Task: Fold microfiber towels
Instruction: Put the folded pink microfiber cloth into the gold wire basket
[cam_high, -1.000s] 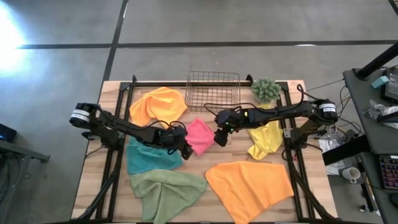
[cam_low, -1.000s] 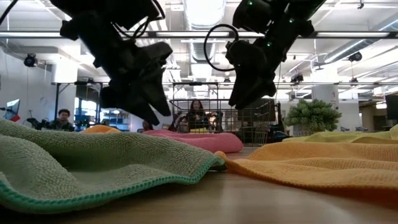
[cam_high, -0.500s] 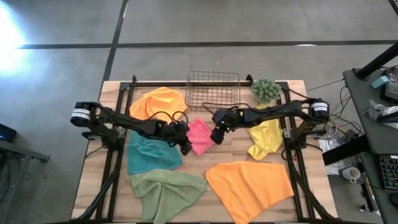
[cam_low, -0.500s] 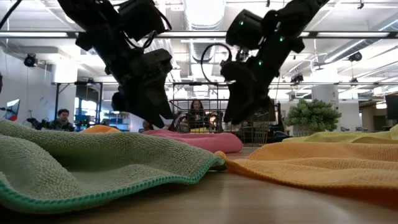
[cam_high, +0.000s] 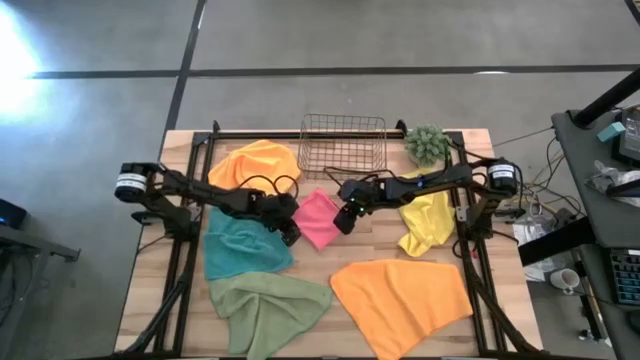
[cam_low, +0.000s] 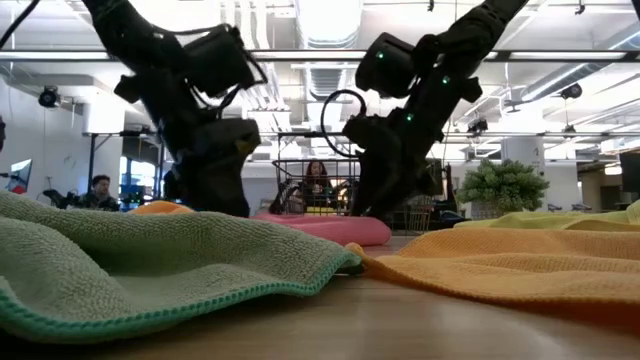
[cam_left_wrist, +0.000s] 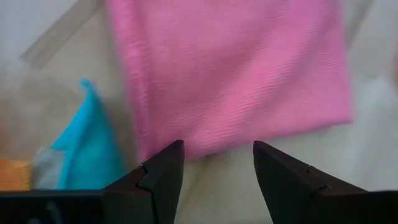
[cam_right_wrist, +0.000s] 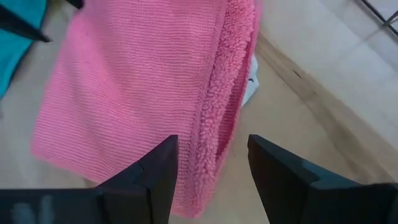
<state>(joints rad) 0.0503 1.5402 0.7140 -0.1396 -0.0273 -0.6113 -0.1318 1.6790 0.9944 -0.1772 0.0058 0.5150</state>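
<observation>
The small folded pink microfiber towel (cam_high: 319, 218) lies at the middle of the wooden table (cam_high: 500, 300), just near of the copper wire basket (cam_high: 343, 143). Its left edge faces the teal microfiber towel (cam_high: 240, 248), its right edge bare wood that runs over to the crumpled yellow microfiber towel (cam_high: 428, 223). A narrow strip of bare table also lies between the pink towel and the two near cloths, the sage green microfiber towel (cam_high: 265, 305) at the near left and the large spread orange microfiber towel (cam_high: 403, 297) at the near right. A second orange microfiber towel (cam_high: 255, 168) is bunched at the far left, and a small green fuzzy plant (cam_high: 427, 144) stands at the far right corner.

The left gripper (cam_high: 288, 230) reaches in low from the left, at the pink towel's near-left corner; its fingers (cam_left_wrist: 163, 173) stand apart with the towel's edge showing between them, holding nothing. The right gripper (cam_high: 343, 217) reaches in from the right, tilted down at the towel's right edge, where the fluffy folded hem (cam_right_wrist: 225, 93) runs between its spread fingers (cam_right_wrist: 155, 168); it grips nothing either. In the low view both grippers hang close above the pink towel, one on either side.
</observation>
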